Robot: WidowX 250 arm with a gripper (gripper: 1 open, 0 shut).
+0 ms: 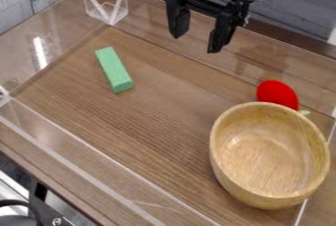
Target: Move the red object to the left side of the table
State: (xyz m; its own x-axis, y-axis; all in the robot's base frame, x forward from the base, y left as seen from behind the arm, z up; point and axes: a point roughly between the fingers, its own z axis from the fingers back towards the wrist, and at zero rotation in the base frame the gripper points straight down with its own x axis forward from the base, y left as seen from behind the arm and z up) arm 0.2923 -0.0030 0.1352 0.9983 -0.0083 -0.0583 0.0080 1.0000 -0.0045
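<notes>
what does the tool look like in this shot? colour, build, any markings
All black tool: a blocky body at the top edge of the picture, with long, thin fingers below it that narrow toward the tips. No markings, labels or loose cables are visible at this resolution. The arm above is cropped out.

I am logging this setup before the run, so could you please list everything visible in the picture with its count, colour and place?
red toy fruit: one, bright red, right side of the table, just behind the wooden bowl's far rim
wooden bowl: one, light tan, front right, upright and empty
green block: one, green, rectangular, lying flat left of centre
table: one, brown wood grain
acrylic walls: clear, low, along the table's edges
claw: one, black, open, pointing down above the far middle of the table, holding nothing
</notes>
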